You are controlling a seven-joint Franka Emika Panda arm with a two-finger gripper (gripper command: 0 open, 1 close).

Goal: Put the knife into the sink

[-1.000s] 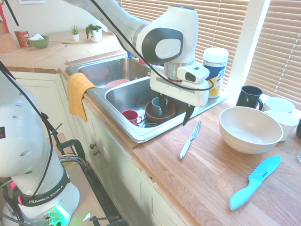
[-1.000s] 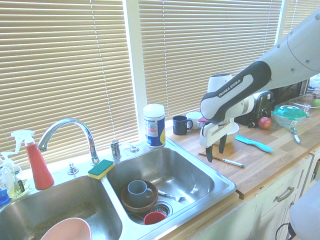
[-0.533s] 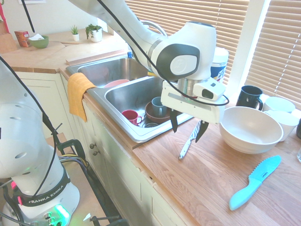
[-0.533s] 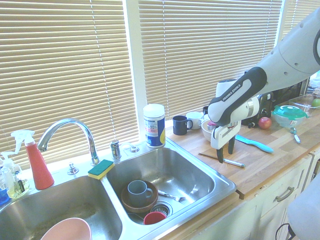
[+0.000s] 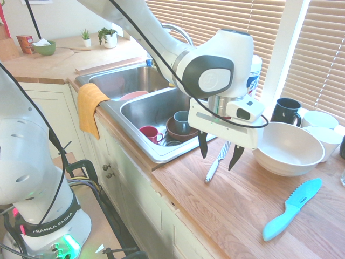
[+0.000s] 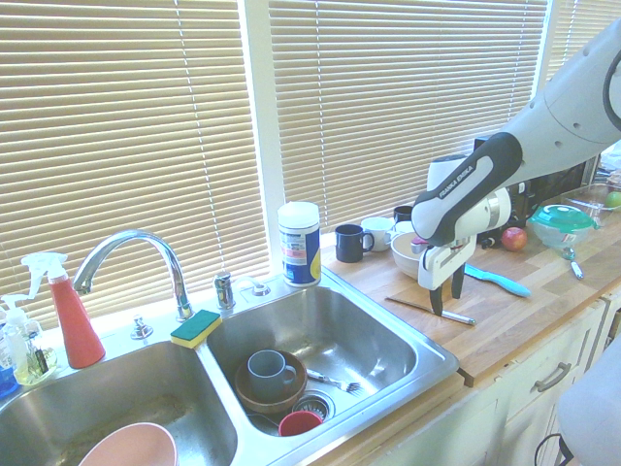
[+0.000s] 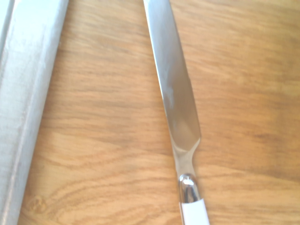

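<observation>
The black, tapering fingers (image 5: 235, 157) are hanging spread apart and empty above the slim silver table knife with a pale handle (image 5: 217, 162). The knife is lying on the light wooden countertop (image 5: 194, 194), beside the rectangular stainless steel sink (image 5: 157, 156). The wide cream bowl (image 5: 288, 148) is standing near the fingers, and the turquoise serrated knife (image 5: 292, 209) is resting farther out. Inside the sink, a blue-grey mug (image 6: 269, 375) is sitting in a brown bowl (image 6: 254, 400).
</observation>
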